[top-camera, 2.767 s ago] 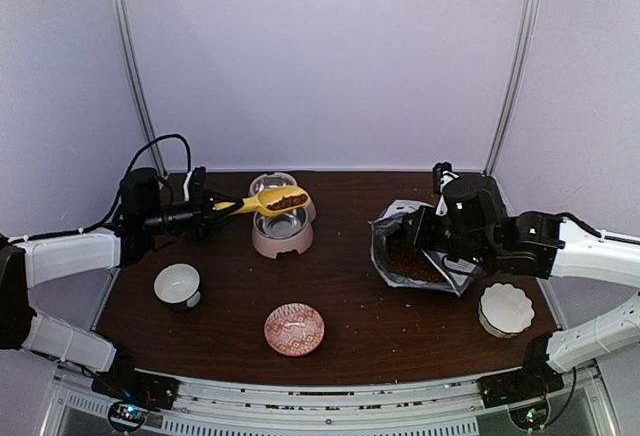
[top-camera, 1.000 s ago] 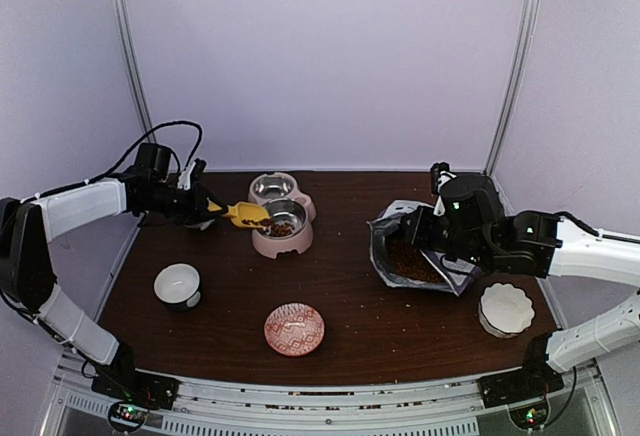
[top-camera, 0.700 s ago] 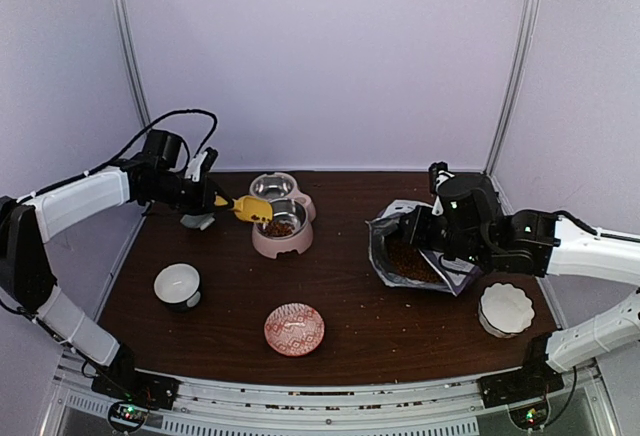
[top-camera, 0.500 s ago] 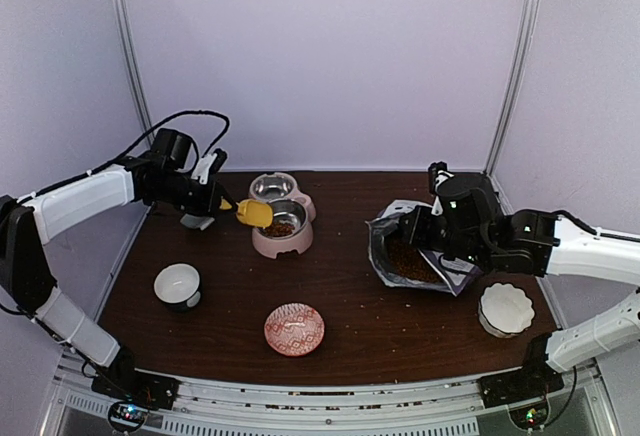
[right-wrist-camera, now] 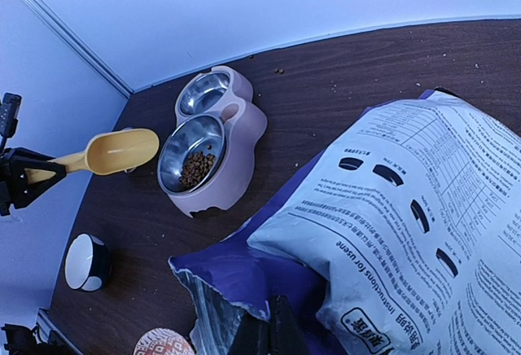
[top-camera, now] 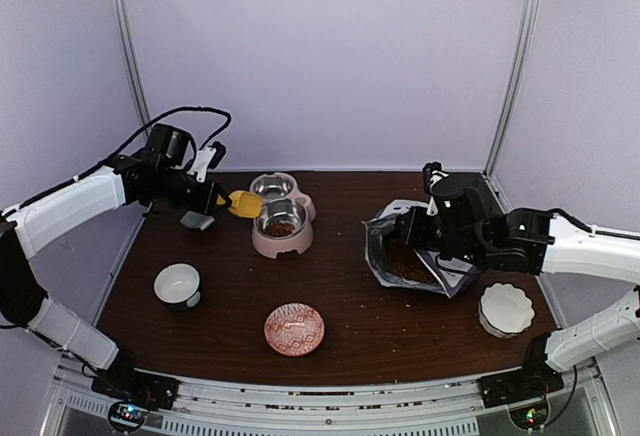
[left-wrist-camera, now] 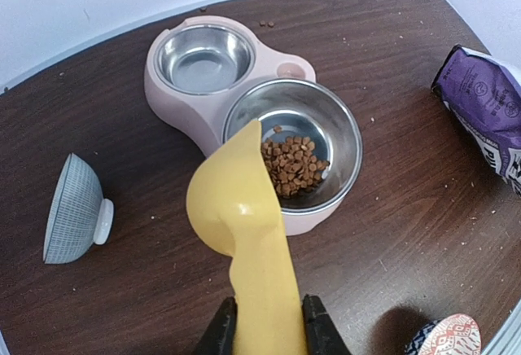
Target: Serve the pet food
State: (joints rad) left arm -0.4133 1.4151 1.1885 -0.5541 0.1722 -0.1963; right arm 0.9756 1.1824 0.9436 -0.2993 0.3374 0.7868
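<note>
Our left hand clamps the yellow scoop, its long axis pointing right at the feeder whose nearer bowl holds pet food, while the bag, further right across the counter, sits pinched in our right hand.

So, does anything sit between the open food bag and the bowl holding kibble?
Nothing visible does. Only table lies between the bag and that bowl; the patterned dish sits nearer the arms, off that line.
</note>
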